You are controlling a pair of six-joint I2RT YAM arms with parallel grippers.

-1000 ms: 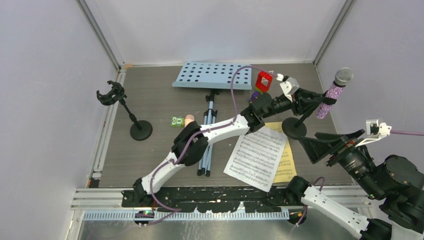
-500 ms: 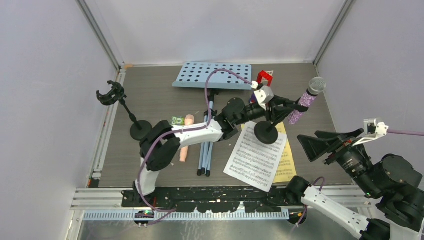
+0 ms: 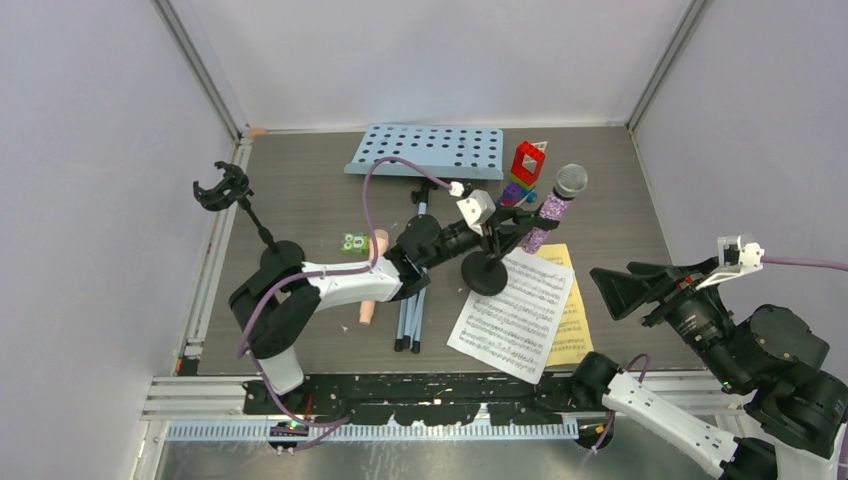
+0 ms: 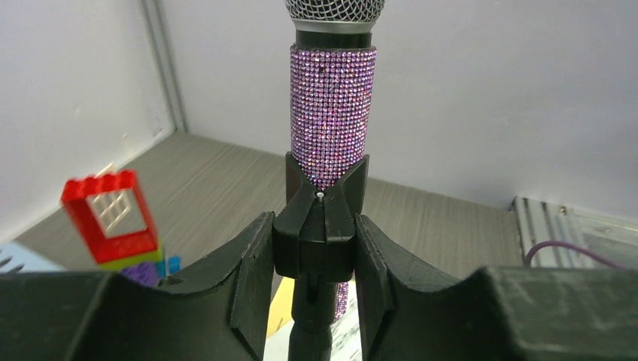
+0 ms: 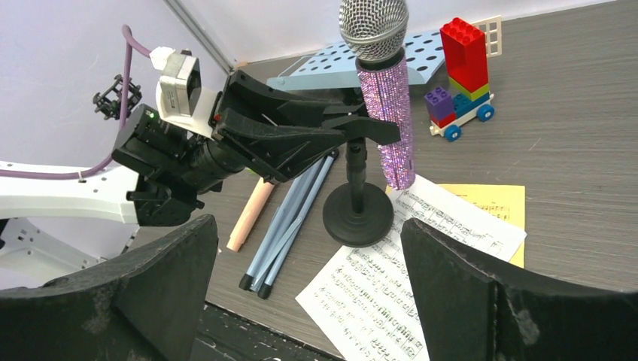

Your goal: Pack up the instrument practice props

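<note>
- The left hand [image 4: 314, 252] is clamped on the clip of a black mic holder [image 3: 484, 272] in the middle of the top view. The purple microphone [image 3: 552, 205] stands in the clip.
- The holder's base is at the upper-left corner of the white score sheet [image 3: 515, 315], which partly covers the yellow sheet [image 3: 574, 335].
- The right hand [image 5: 308, 224], at lower right, is spread wide and holds nothing.
- The peach microphone [image 3: 367, 305] lies on the table [image 3: 300, 190], just left of the tripod legs [image 3: 410, 310].

Left pincer [image 4: 316, 248] clamped tight, reaching forward; right pincer [image 3: 622, 292] wide apart, aloft.

Open tabletop [image 3: 640, 190] right of brick car [image 3: 524, 172]; tripod legs [image 3: 408, 320] centre.
</note>
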